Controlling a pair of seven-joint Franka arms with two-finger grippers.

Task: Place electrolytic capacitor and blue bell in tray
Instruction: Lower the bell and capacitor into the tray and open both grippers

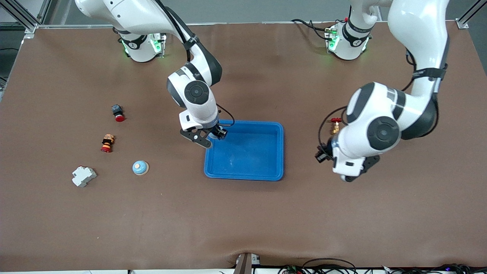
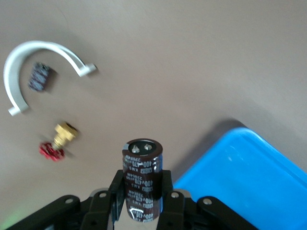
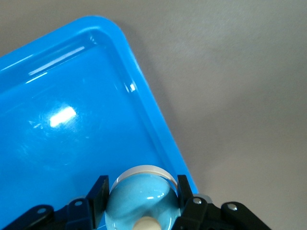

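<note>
My right claw [image 3: 139, 203] is clamped on the blue bell [image 3: 141, 199], over the tray's [image 1: 279, 152] corner at the right arm's end. My left claw [image 2: 141, 194] grips the capacitor [image 2: 142, 184] upright, over bare table beside the tray's other end.

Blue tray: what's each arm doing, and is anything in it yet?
Right pincer shut on blue bell, over tray corner. Left pincer shut on electrolytic capacitor, beside tray. Tray empty; path open.

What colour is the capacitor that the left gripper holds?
Dark brown with silver print, best seen in the left wrist view: capacitor, left gripper.
</note>
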